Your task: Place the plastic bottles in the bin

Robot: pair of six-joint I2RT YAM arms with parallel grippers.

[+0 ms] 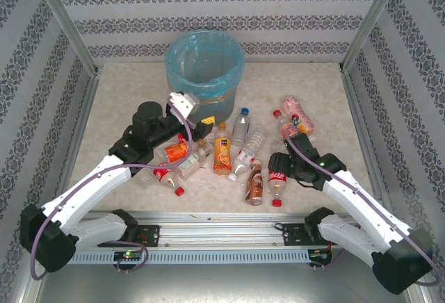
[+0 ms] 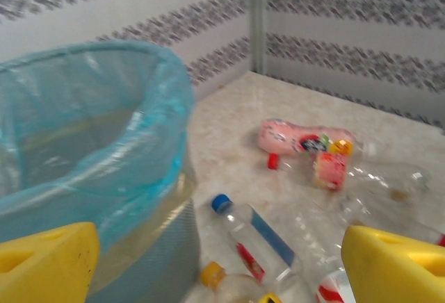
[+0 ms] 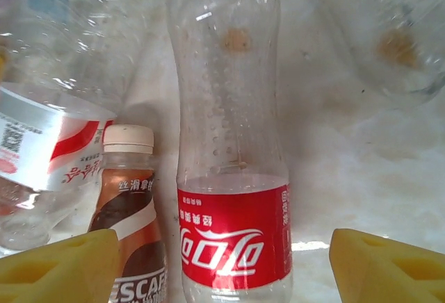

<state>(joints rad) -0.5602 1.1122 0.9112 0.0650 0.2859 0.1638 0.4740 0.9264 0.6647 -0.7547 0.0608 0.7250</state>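
**While bottles lie on the table, both grippers stand open**

With its 2 yellow pads (image 2: 49, 265) spread wide and nothing between them, the left gripper (image 2: 221, 267) is open and holds nothing. The bin (image 1: 233, 77), lined with a light-blue bag, stands upright just to this gripper's left and ahead, its wall close to the left pad. Whether they touch, cannot tell. Ahead and below lies a blue-capped bottle (image 2: 254, 237) on its side. Further ahead to the right lies a pink bottle (image 2: 299, 136), whitish cap pointing right.

The right gripper (image 3: 224, 267) is open too, pads wide apart. A cola bottle (image 3: 236, 240) with a red label lies on the table (image 3: 361, 164) between the pads, its length running straight ahead. A clear gap shows at the right pad, so no grip. Just left of it, side by side, lies a brown bottle (image 3: 135, 247) with a white cap, near the left pad. Further left is a clear bottle with a white-red label (image 3: 42, 157).

In the top view the plastic bottles (image 1: 247, 151) lie scattered between the 2 grippers, an orange bottle (image 1: 222, 151) among them.
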